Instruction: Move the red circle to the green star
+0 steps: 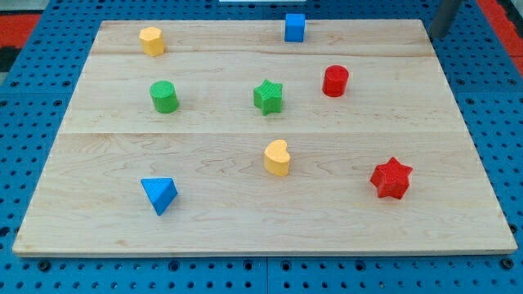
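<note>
Because the red circle (335,81) sits just to the view's right of the green star (268,95) and slightly nearer the desk's top edge, the coming move turns on that short line between them: the push must run toward the view's left and a touch downward. Nothing stands in the gap between the two blocks, so I judge the path open.

At the desk's (245,220) top right corner a dark rod (447,16) enters the frame, cut off by the picture's top edge. Its lower end seems to sit just off the desk's corner, but my tip is hard to make out against the blue pegboard (490,106), so I cannot place it exactly. The arm carries no pincer, so there is no open or closed state to tell.

From that corner the red circle lies down and to the view's left, well apart from the rod. Coming in that way would bring the rod to the circle's right side, which suits the push.

Other blocks lie well clear of the line.
</note>
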{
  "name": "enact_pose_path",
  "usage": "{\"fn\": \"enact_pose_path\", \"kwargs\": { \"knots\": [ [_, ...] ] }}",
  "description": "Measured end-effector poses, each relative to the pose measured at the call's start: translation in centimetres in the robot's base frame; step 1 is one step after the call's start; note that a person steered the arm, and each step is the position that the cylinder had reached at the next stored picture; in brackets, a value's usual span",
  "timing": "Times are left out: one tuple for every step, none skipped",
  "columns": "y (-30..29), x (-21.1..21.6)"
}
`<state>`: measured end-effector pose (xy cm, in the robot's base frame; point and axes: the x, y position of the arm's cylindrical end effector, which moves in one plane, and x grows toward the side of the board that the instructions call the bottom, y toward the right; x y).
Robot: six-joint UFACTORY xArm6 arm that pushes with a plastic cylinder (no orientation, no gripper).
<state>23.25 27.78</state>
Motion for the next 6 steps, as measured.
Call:
{"fn": "enact_pose_path", "kwargs": {
  "knots": [
    [-5.8,2.9],
    [-11.1,5.3],
    [-13.2,7.4],
    [-13.2,10.4],
    [-16.6,10.8],
    [-19.1,10.5]
  ]
}}
